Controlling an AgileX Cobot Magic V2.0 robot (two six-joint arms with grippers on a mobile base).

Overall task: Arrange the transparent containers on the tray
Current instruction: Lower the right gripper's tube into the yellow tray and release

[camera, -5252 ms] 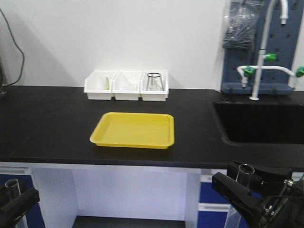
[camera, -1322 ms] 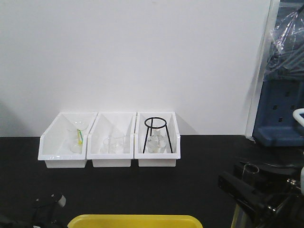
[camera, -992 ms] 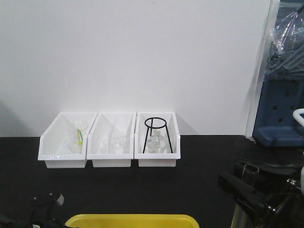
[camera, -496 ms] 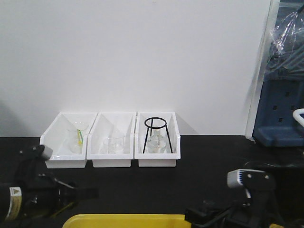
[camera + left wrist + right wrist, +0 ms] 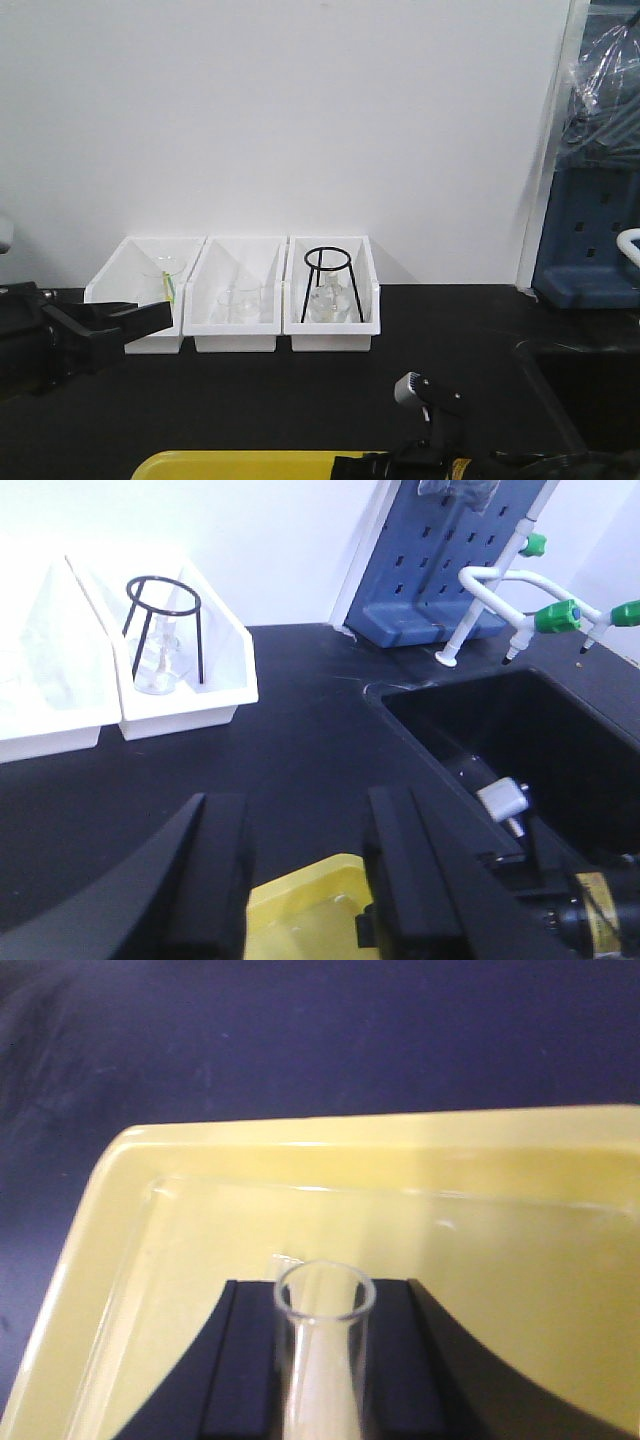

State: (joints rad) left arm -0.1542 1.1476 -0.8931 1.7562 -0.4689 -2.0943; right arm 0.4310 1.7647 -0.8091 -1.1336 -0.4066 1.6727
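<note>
Your front view looks level across the counter (image 5: 430, 330) toward the wall, from the near side of the yellow tray (image 5: 250, 466). Only the tray's far rim shows at the bottom edge, with the white bins (image 5: 235, 300) beyond it. Your left wrist view sits higher and looks down over the tray's corner to the bins and the sink (image 5: 520, 730) right of the tray. Your right wrist view hangs close above the tray, looking along a test tube (image 5: 323, 1305). All three views share the tray.

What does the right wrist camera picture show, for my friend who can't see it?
A clear glass test tube, mouth toward the camera, is clamped between the right gripper's black fingers over a yellow tray. Dark countertop lies beyond.
</note>
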